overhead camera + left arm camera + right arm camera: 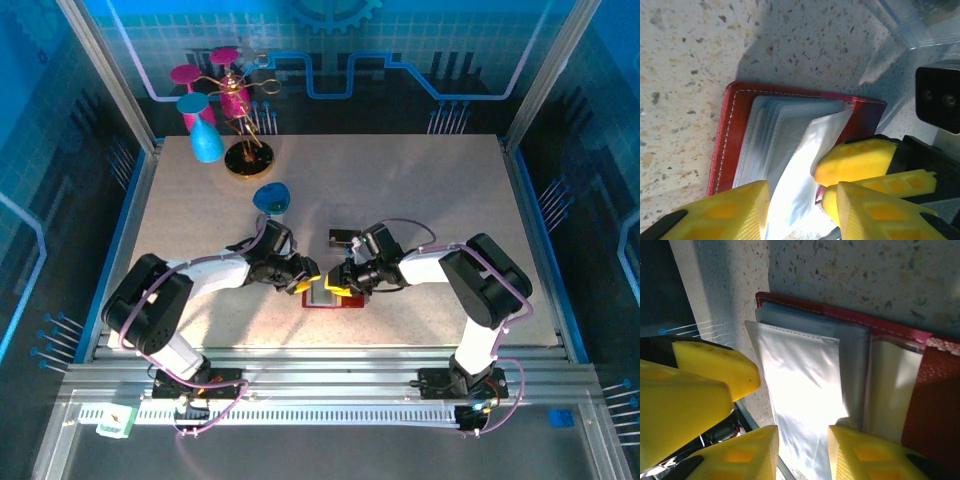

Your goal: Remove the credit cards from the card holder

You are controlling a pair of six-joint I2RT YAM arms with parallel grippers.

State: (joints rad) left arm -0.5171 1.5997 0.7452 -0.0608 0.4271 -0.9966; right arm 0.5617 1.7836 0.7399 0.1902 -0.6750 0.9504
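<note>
Right now the card holder [322,297] lies open near the front edge of the table [430,200]. Its long axis runs left-right and its clear sleeves [790,130] face up. The left gripper [802,195] and the right gripper [804,436] both stand spread, one loose sleeve lying between their fingers. Speckled tabletop with a blue glass and a stand of glasses stretches beyond, inside blue cage walls [60,120].

Card holder [722,150] (sleeves glare-washed) possibly hides cards.

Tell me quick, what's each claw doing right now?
Left gripper: open, astride a clear sleeve of the wallet.
Right gripper: open, astride the same sleeve.
</note>
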